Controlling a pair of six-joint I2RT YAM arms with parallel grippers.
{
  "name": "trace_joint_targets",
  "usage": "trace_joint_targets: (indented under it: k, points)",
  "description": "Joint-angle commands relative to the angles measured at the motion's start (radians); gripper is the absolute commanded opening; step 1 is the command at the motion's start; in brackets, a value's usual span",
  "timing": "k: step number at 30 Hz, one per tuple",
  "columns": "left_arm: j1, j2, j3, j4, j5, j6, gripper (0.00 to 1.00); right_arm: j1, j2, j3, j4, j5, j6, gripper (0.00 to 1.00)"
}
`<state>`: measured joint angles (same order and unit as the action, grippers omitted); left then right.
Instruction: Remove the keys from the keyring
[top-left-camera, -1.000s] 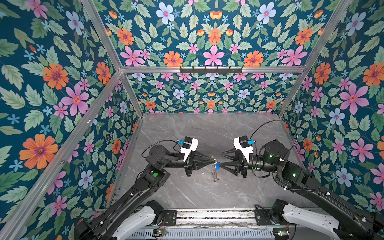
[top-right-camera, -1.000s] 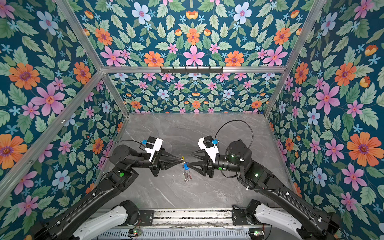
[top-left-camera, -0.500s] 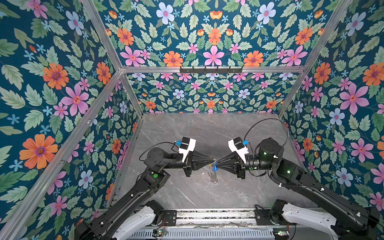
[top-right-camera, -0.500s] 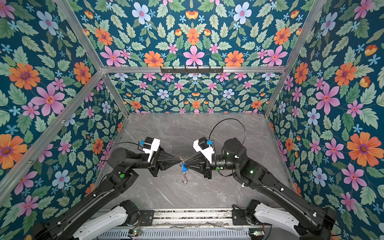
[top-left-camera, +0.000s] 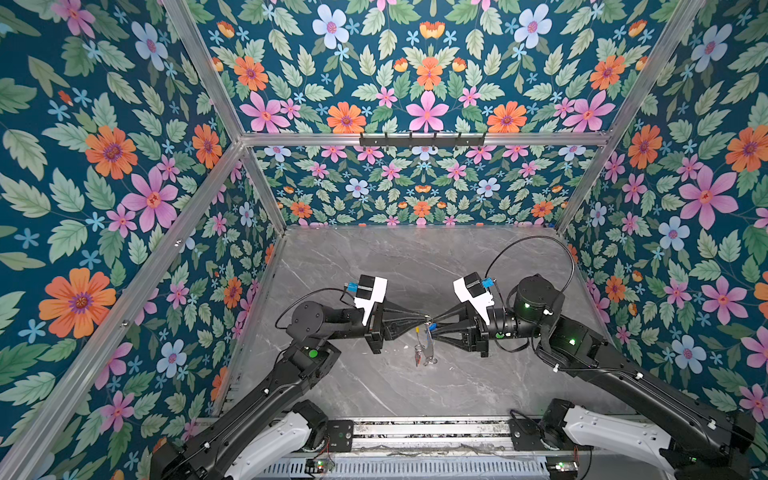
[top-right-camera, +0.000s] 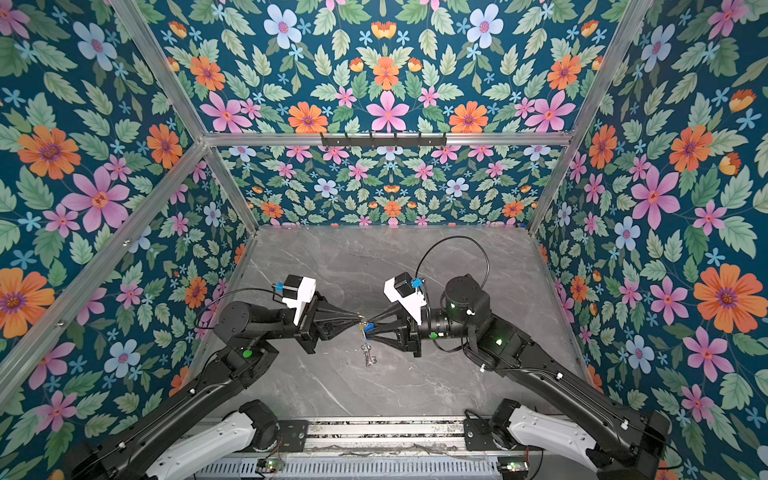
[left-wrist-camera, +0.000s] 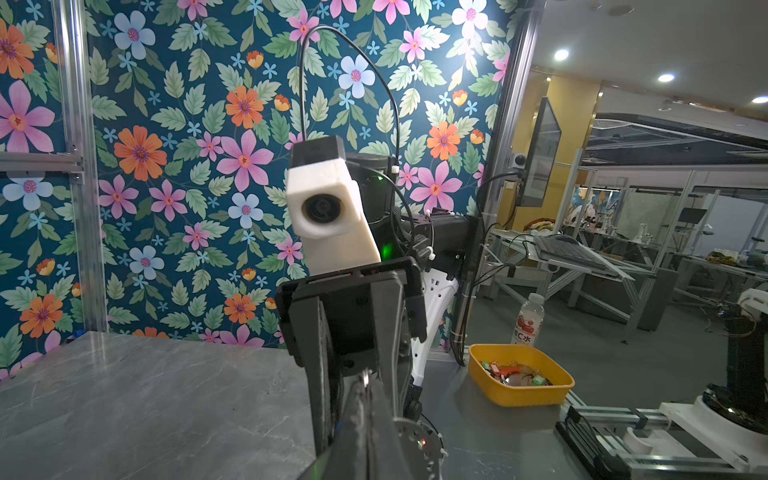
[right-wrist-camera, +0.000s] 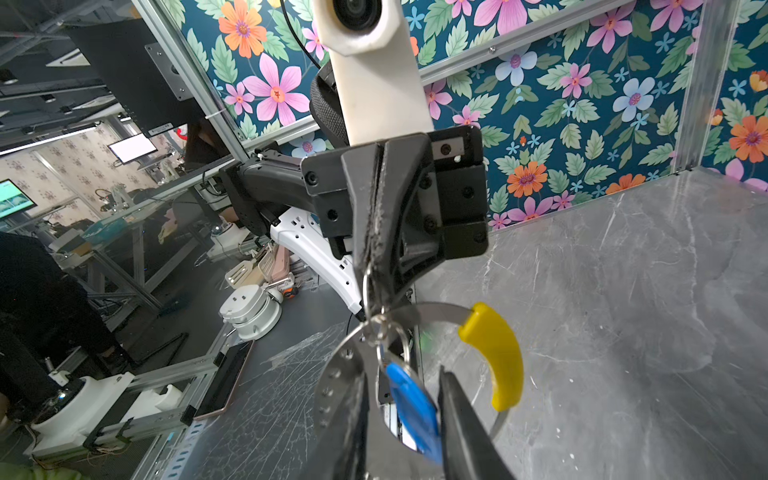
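Note:
Above the table's middle my two grippers meet tip to tip in both top views. The left gripper (top-left-camera: 423, 322) (right-wrist-camera: 371, 266) is shut on the keyring, pinching a thin silvery loop on its rim. In the right wrist view the keyring (right-wrist-camera: 436, 311) hangs below that tip, a grey band with a yellow arc (right-wrist-camera: 494, 353). My right gripper (right-wrist-camera: 405, 378) (top-left-camera: 435, 327) stands open, its fingers on either side of the blue tag (right-wrist-camera: 411, 399). The silvery keys (top-left-camera: 423, 353) (top-right-camera: 367, 355) dangle under the tips, with a reddish piece lowest.
The grey marble tabletop (top-left-camera: 415, 266) has floral walls on three sides and a metal rail (top-left-camera: 415, 432) at the front. In the left wrist view, a yellow bin (left-wrist-camera: 559, 390) of tagged keys and a bottle (left-wrist-camera: 528, 320) stand off the table.
My right gripper has moved slightly left, its tip still close to the left gripper's tip, and the blue tag now sits between its fingers. The left gripper has stayed shut on the keyring.

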<state>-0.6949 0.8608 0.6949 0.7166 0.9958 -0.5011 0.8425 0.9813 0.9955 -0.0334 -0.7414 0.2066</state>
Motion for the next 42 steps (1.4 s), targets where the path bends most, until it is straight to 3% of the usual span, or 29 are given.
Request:
trace_joint_targets:
  k: [1, 10, 22, 31, 32, 37, 42]
  points:
    - [0.001, 0.002, -0.003, 0.079, -0.002, -0.027, 0.0, 0.001, 0.01, 0.004, 0.044, -0.008, 0.014, 0.3]
    - [0.001, -0.007, -0.038, 0.161, -0.074, -0.054, 0.0, 0.001, 0.031, 0.012, 0.062, -0.026, 0.025, 0.0]
    - [0.001, 0.015, -0.095, 0.368, -0.11, -0.156, 0.0, 0.008, 0.079, 0.01, 0.045, -0.031, 0.041, 0.0]
    - [0.0, 0.024, -0.099, 0.385, -0.086, -0.168, 0.0, 0.009, 0.081, 0.008, 0.032, 0.03, 0.062, 0.0]
    - [0.0, 0.023, -0.097, 0.374, -0.085, -0.164, 0.0, 0.01, 0.071, 0.012, 0.023, 0.035, 0.056, 0.01]
    - [0.001, 0.003, -0.102, 0.321, -0.087, -0.125, 0.0, 0.01, -0.018, 0.023, -0.003, 0.09, 0.035, 0.31]
    - [0.0, -0.012, -0.121, 0.324, -0.111, -0.109, 0.0, 0.011, -0.075, 0.002, 0.111, 0.155, 0.087, 0.41]
